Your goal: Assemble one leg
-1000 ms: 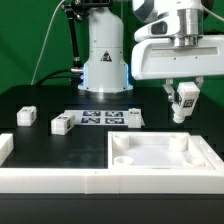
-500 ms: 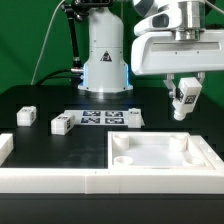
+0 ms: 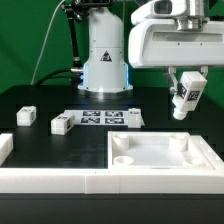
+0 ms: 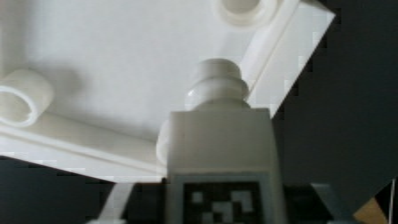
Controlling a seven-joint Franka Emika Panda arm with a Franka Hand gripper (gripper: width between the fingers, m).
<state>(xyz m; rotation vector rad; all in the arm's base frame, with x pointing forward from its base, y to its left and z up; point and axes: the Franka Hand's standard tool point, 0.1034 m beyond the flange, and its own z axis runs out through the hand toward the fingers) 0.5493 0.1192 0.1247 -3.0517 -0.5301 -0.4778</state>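
Observation:
My gripper [image 3: 185, 92] is shut on a leg [image 3: 184, 99], a small white block with a tag on its face. It hangs tilted in the air above the far right corner of the large white square panel [image 3: 160, 165]. In the wrist view the held leg [image 4: 221, 140] fills the middle, its narrow peg end pointing at the panel's edge [image 4: 267, 75], with round sockets [image 4: 22, 95] to the side. Three more legs lie on the table: one [image 3: 27, 116] at the exterior view's left, one [image 3: 62, 124] beside it, one [image 3: 132, 119] near the panel.
The marker board [image 3: 98, 118] lies flat behind the panel. A white rail [image 3: 50, 180] runs along the table's front, with a white block [image 3: 5, 148] at the exterior view's left. The robot base [image 3: 104, 60] stands at the back.
The gripper with the leg has risen slightly and shifted a little to the exterior view's right. The leg is now tilted more.

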